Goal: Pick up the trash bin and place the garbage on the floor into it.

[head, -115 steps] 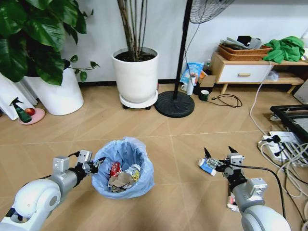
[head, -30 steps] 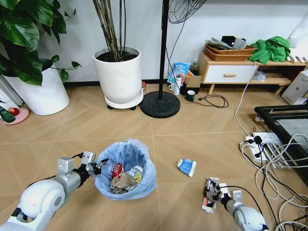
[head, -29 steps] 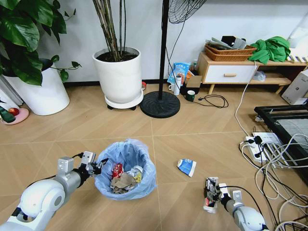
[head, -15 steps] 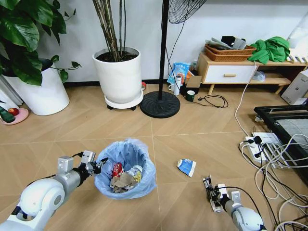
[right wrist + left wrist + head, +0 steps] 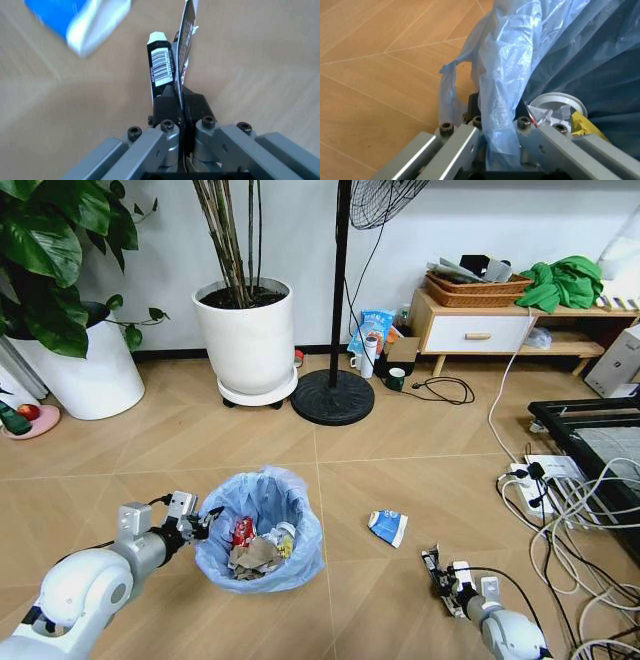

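Note:
The trash bin (image 5: 262, 532), dark with a crinkled light-blue bag, stands on the wood floor and holds a red can, brown paper and other garbage. My left gripper (image 5: 197, 524) is shut on its near-left rim; the left wrist view shows the bag (image 5: 510, 75) pinched in the left gripper (image 5: 496, 119), with a white disc (image 5: 555, 107) and a yellow wrapper (image 5: 582, 125) inside. Low on the right, my right gripper (image 5: 440, 574) is shut on a flat black-and-white packet (image 5: 162, 69), held edge-on just above the floor. A blue-and-white packet (image 5: 388, 526) (image 5: 85, 17) lies between bin and right gripper.
Two big white plant pots (image 5: 247, 340) (image 5: 85, 380) and a fan base (image 5: 333, 398) stand behind the bin. Cables and a power strip (image 5: 545, 480) spread along the right, beside a black frame (image 5: 590, 435). A wooden cabinet (image 5: 490, 330) stands at the wall. A green spray bottle (image 5: 12, 418) stands far left.
The head view has swung since the oldest frame. Over the last second my right gripper has shut on the black-and-white packet and turned it edge-on. The left gripper and bin stay put.

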